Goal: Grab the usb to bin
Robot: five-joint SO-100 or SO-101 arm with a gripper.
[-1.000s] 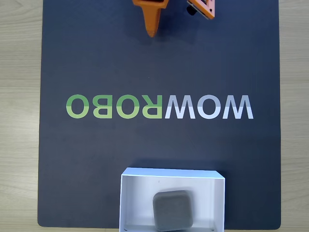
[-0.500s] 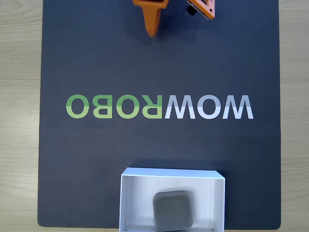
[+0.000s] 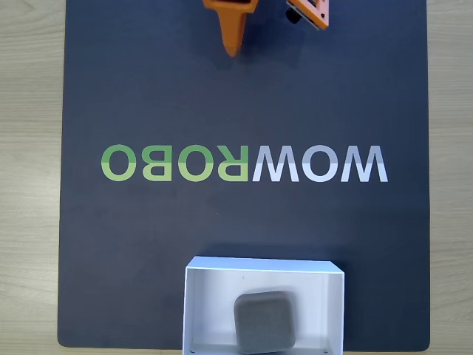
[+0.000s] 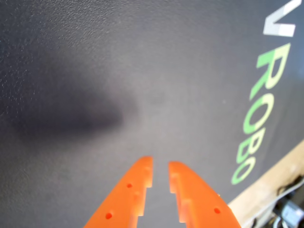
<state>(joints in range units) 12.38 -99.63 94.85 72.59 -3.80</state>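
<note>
- In the fixed view, the usb [image 3: 264,322] is seen lying flat inside the bin [image 3: 211,310], at the bottom edge of the dark mat [image 3: 148,244]. The orange gripper [image 3: 233,49] is seen at the top edge, well apart from the bin; the printed logo [image 3: 244,163] lies between them.
- In the wrist view, the gripper [image 4: 160,167] is shown over bare mat [image 4: 118,71]; its two fingers [image 4: 137,183] are nearly together, with only a narrow gap, and nothing is held. A strip of wooden table [image 4: 266,194] is seen at the lower right.
</note>
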